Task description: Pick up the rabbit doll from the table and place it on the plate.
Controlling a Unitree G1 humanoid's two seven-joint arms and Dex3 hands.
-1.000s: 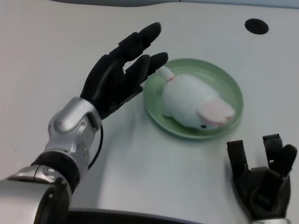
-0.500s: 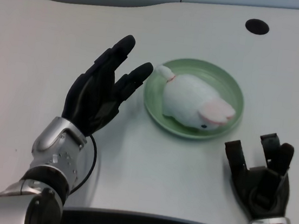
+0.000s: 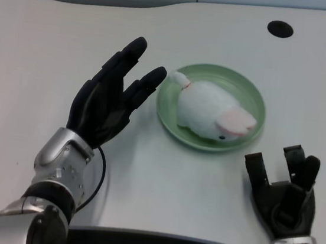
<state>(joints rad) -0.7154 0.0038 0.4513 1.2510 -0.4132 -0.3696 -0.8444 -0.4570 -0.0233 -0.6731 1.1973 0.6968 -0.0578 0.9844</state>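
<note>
The white rabbit doll (image 3: 209, 110), with pink ears, lies on its side on the green plate (image 3: 254, 94) at the middle right of the table. My left hand (image 3: 109, 100) is just left of the plate, empty, its fingers stretched out and apart. Its fingertips (image 3: 156, 73) end close to the plate's left rim and do not touch the doll.
A round black hole (image 3: 280, 29) sits in the white table (image 3: 53, 43) at the back right. My right hand (image 3: 286, 188) rests at the front right near the table's front edge, just below the plate.
From one second ago my left hand has drawn back to the left and toward me, away from the plate. Over the last half second it has hardly changed place, but it is moving now. The doll has not moved.
</note>
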